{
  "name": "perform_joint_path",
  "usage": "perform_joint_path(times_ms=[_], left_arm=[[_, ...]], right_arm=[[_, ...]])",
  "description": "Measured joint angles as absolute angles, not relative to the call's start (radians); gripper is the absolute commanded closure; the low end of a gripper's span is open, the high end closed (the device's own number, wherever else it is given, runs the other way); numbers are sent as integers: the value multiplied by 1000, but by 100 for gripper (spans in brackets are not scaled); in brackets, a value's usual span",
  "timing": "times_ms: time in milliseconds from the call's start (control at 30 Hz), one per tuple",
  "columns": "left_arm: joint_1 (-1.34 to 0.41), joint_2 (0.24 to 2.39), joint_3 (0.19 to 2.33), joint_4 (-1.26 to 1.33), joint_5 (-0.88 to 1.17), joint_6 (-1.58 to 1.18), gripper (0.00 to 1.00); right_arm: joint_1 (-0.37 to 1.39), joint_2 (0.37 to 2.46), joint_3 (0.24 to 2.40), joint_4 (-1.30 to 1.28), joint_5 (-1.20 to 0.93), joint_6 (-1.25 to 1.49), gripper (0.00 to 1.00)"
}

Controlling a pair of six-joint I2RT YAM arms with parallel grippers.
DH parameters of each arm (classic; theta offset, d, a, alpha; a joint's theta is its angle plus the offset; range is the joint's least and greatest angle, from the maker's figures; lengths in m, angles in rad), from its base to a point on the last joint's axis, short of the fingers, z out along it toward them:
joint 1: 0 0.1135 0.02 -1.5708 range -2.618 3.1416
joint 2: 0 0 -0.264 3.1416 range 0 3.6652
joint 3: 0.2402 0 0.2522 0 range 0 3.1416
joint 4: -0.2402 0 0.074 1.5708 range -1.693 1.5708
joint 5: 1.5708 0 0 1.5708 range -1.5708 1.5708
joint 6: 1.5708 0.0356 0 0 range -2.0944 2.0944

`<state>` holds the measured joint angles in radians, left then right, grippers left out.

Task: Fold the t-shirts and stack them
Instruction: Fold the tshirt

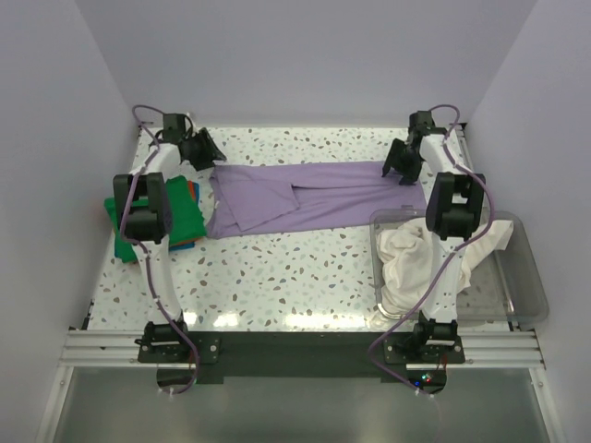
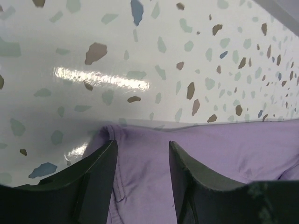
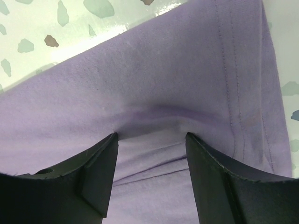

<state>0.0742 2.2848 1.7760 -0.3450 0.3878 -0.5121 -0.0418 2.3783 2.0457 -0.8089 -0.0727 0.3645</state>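
The lavender t-shirt lies spread and partly folded across the far middle of the table. My left gripper is open at the shirt's far left corner; its fingers straddle the purple hem. My right gripper is open at the shirt's far right end; its fingers press down on the purple cloth, which puckers between them. A folded bright green t-shirt lies at the left on blue and orange cloth. A cream white t-shirt is heaped in the clear plastic bin.
The bin stands at the right beside the right arm. White walls close the table on the left, back and right. The speckled tabletop shows bare in front of the lavender shirt.
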Motion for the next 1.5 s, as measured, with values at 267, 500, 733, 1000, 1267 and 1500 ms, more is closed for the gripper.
perform_joint_path(times_ms=[267,500,733,1000,1267,1500], left_arm=[[23,2242,1819,-378,377,-502,44],[-104,2175,1596,-322,425,-528,43],[-96,2198,1562,-283,493,-557,43],[-44,2373,1835,-304,518,-556,43],[-27,2422,1921,-318,512,-545,43],[-27,2418,1921,-321,506,-531,43]], right_arm=[[-49,2377,2042,-804,-86,356,37],[-52,2349,2015,-794,-75,355,39],[-64,2329,2031,-801,-40,350,41],[-100,2318,2025,-799,-24,346,44],[-117,2318,1988,-790,-19,348,50],[-117,2318,1955,-762,-39,358,53]])
